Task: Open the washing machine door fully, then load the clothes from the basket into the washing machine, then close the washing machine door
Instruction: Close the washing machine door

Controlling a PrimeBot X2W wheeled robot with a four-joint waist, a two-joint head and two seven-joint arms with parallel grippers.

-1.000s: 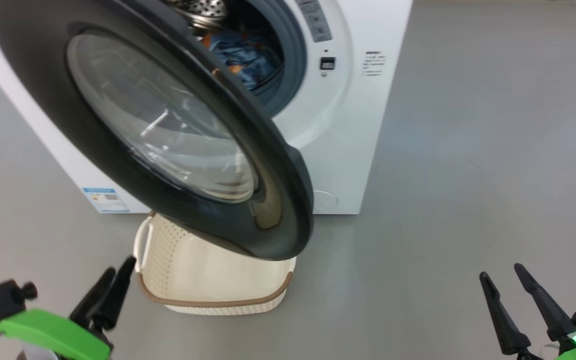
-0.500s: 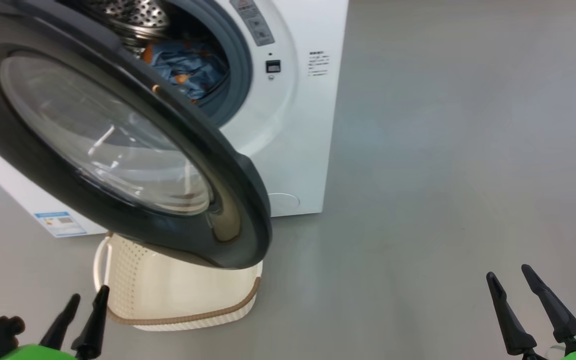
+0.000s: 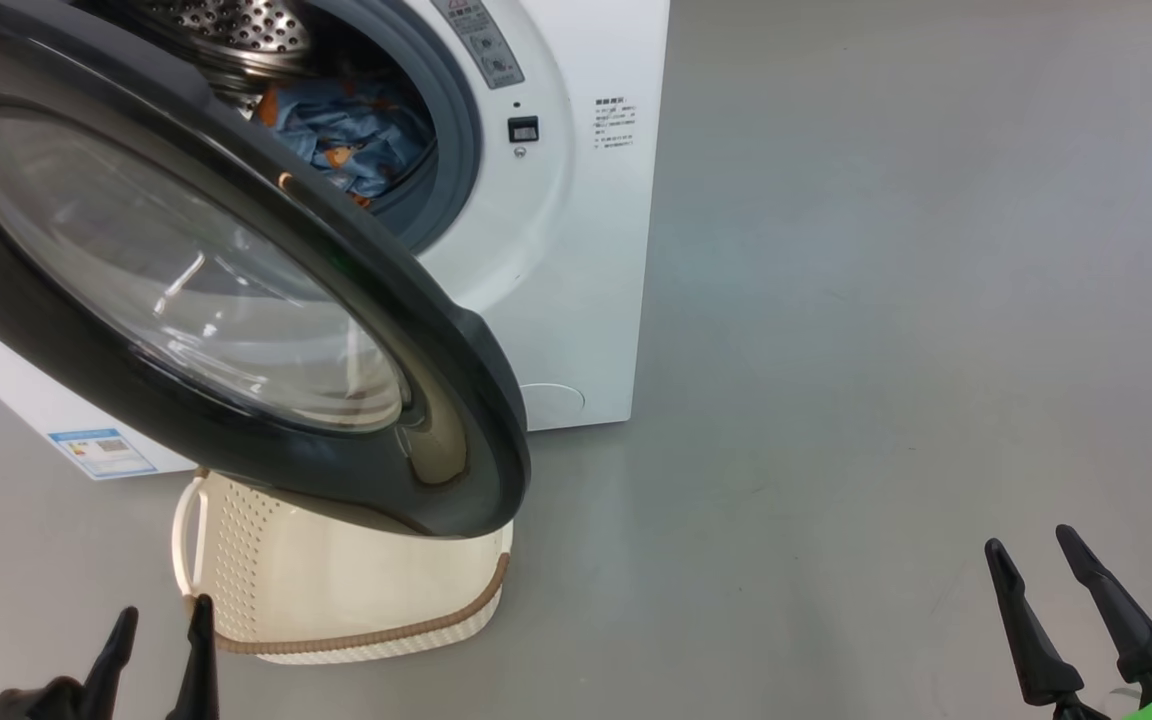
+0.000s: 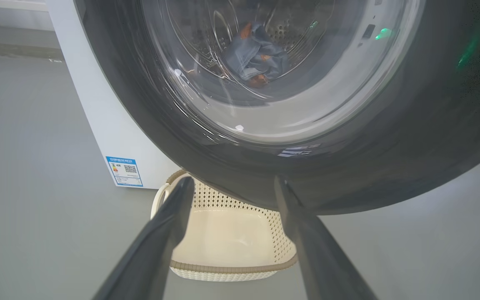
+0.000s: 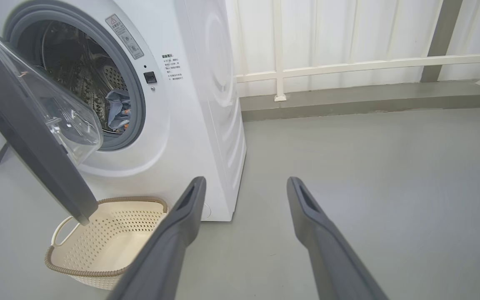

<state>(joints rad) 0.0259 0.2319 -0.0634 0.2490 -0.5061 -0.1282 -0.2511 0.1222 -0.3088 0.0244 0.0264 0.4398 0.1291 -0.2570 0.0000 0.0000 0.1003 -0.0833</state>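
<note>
Inside the washing machine (image 3: 576, 250) drum, your clothes (image 3: 346, 125), blue-grey with orange motifs, black-rimmed door (image 3: 266, 465) open above the cream basket (image 3: 336, 585), left gripper (image 3: 164, 608) and right gripper (image 3: 1030, 538) spread, holding nothing, right wrist view adds a white railing (image 5: 348, 64).

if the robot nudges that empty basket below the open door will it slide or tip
The basket looks empty, thin perforated plastic, so probably light. On the smooth floor it would likely slide rather than tip, being low and wide. Its walls may flex slightly.
</note>
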